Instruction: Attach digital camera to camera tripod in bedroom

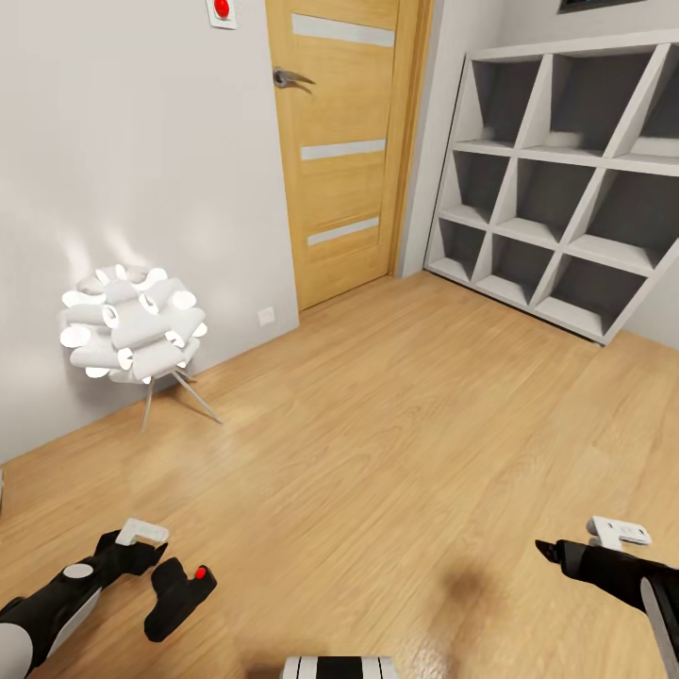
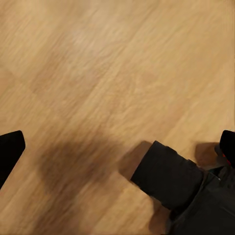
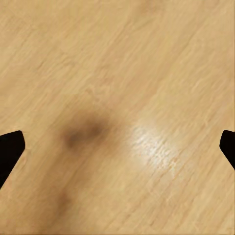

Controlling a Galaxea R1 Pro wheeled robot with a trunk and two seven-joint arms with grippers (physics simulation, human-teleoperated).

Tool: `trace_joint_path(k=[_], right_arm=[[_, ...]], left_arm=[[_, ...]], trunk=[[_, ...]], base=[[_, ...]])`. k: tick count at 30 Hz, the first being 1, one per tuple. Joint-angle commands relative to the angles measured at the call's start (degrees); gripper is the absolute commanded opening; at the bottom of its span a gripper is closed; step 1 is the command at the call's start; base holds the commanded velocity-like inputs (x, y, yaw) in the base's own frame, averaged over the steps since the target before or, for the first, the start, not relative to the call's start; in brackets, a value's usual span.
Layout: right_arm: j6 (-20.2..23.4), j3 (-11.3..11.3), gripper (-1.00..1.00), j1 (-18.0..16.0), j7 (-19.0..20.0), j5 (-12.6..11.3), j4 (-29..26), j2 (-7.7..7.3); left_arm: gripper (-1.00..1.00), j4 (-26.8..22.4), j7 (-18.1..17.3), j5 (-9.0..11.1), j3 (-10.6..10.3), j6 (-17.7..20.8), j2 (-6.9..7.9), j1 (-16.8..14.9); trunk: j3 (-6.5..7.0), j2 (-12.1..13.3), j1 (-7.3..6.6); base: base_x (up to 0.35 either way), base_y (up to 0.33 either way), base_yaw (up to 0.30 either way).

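The digital camera (image 1: 179,596), black with a small red button on top, is at the bottom left of the head view, just in front of my left gripper (image 1: 149,564). In the left wrist view its stubby lens and body (image 2: 178,188) lie against one fingertip (image 2: 228,146), while the other fingertip (image 2: 10,152) is far from it. The left gripper (image 2: 119,147) therefore stands open, and I cannot tell what carries the camera. My right gripper (image 1: 547,552) (image 3: 117,147) is open over bare floor. The camera tripod is out of view.
Light wood plank floor (image 1: 377,443) stretches ahead. A white petal-shaped lamp on thin metal legs (image 1: 132,325) stands by the left wall. A wooden door (image 1: 341,141) is straight ahead and a grey cube shelf (image 1: 566,189) is at the right.
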Motion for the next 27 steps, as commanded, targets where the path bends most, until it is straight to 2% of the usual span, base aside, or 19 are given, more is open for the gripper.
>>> trace_joint_path(k=[1, 4, 10, 11, 13, 17, 22, 27], right_arm=[[0.27, -0.04, 1.0, -0.06, 0.43, 0.49, -0.08, 0.01], [2.47, 1.16, 1.0, -1.71, 0.43, -0.55, -1.09, 0.44], [3.78, 2.62, 1.0, -3.62, 0.43, -1.15, -1.69, 0.67], [3.78, 2.62, 1.0, -3.62, 0.43, -1.15, -1.69, 0.67], [3.95, 2.84, 1.0, -4.25, 0.43, -1.23, -1.78, 0.7], [4.05, 3.03, 1.0, -4.58, 0.43, -1.28, -1.83, 0.72], [4.09, 3.17, 1.0, -4.79, 0.43, -1.3, -1.86, 0.7], [4.16, 3.28, 1.0, -4.88, 0.43, -1.31, -1.87, 0.71]], left_arm=[[1.0, 0.04, -0.1, 0.59, -0.41, -0.2, 0.06, -0.04], [1.0, 0.05, -1.43, 0.45, -0.57, -0.98, 1.24, 0.21], [1.0, 0.1, -10.27, 0.29, -0.53, -1.52, 3.03, 0.31], [1.0, 0.1, -10.27, 0.29, -0.53, -1.52, 3.03, 0.31], [1.0, 0.1, -14.56, 0.24, -0.45, -1.68, 3.64, 0.08], [1.0, 0.06, -17.09, 0.23, -0.36, -1.84, 3.92, -0.11], [1.0, -0.07, -18.27, 0.16, -0.42, -2.32, 3.86, -0.23], [1.0, -0.21, -16.19, -0.23, -1.18, -3.02, 3.46, -0.24]], trunk=[[-0.05, -0.02, -0.01], [-0.05, -0.02, -0.01], [-0.05, -0.02, -0.01], [-0.05, -0.02, -0.01], [-0.05, -0.02, -0.01], [-0.05, -0.02, -0.01], [-0.05, -0.02, -0.01], [-0.05, -0.02, -0.01]], base=[[0.0, 0.0, 0.0], [0.0, 0.0, 0.0], [0.0, 0.0, 0.0], [0.0, 0.0, 0.0], [0.0, 0.0, 0.0], [0.0, 0.0, 0.0], [0.0, 0.0, 0.0], [0.0, 0.0, 0.0]])
